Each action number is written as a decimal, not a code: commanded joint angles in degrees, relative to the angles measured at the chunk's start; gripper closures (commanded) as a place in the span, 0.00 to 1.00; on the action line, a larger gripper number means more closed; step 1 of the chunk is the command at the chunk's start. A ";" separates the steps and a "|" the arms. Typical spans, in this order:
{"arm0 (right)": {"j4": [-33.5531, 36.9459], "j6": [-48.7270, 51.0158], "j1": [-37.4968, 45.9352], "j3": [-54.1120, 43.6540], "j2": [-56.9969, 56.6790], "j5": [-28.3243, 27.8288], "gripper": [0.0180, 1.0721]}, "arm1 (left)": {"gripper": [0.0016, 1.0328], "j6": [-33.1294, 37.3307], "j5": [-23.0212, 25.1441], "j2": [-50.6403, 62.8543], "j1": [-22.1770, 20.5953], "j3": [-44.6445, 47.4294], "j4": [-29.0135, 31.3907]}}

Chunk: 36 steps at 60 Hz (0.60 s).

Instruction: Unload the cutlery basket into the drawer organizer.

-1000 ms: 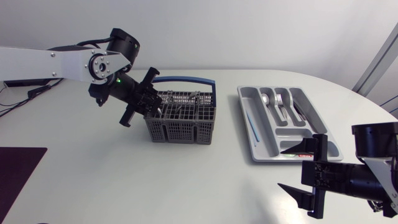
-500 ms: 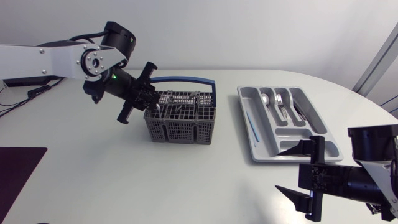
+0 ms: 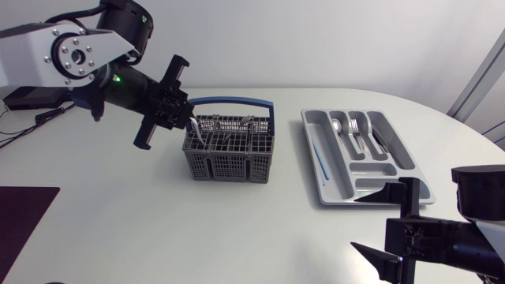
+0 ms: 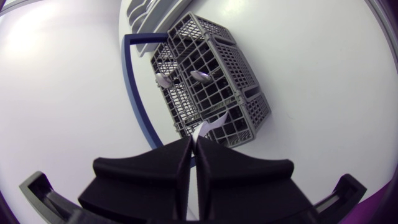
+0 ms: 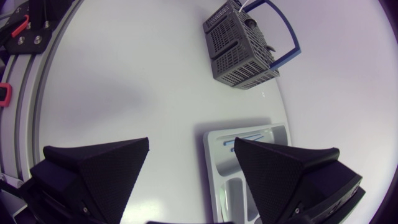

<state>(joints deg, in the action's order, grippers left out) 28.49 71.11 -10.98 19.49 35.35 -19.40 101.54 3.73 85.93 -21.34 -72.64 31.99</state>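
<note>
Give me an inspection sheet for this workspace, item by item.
surface: white table, no spills seen.
job's things: grey cutlery basket with a blue handle, some cutlery inside; drawer organizer holds spoons, forks and a thin blue item.
clutter: dark mat at the near left corner.
grippers: left gripper shut on a silver cutlery piece at the basket's left end; right gripper open and empty, near the organizer.
cables: thin black cable at the far left edge, away from the basket.
surroundings: nothing seen.
</note>
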 commanded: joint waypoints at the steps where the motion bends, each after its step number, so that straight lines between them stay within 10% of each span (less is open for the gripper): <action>1: 1.92 -2.12 -2.02 -0.68 -2.48 0.94 0.06 | 0.97 -0.81 -0.47 -1.91 -0.54 0.57 1.50; 36: 0.51 -18.47 -16.70 3.19 -11.01 13.69 0.06 | 0.97 -27.18 -6.28 -11.75 -2.91 -3.38 7.12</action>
<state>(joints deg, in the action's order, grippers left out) 30.61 55.96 -27.07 21.21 24.36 -6.74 79.50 -2.07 76.99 -23.99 -73.82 37.87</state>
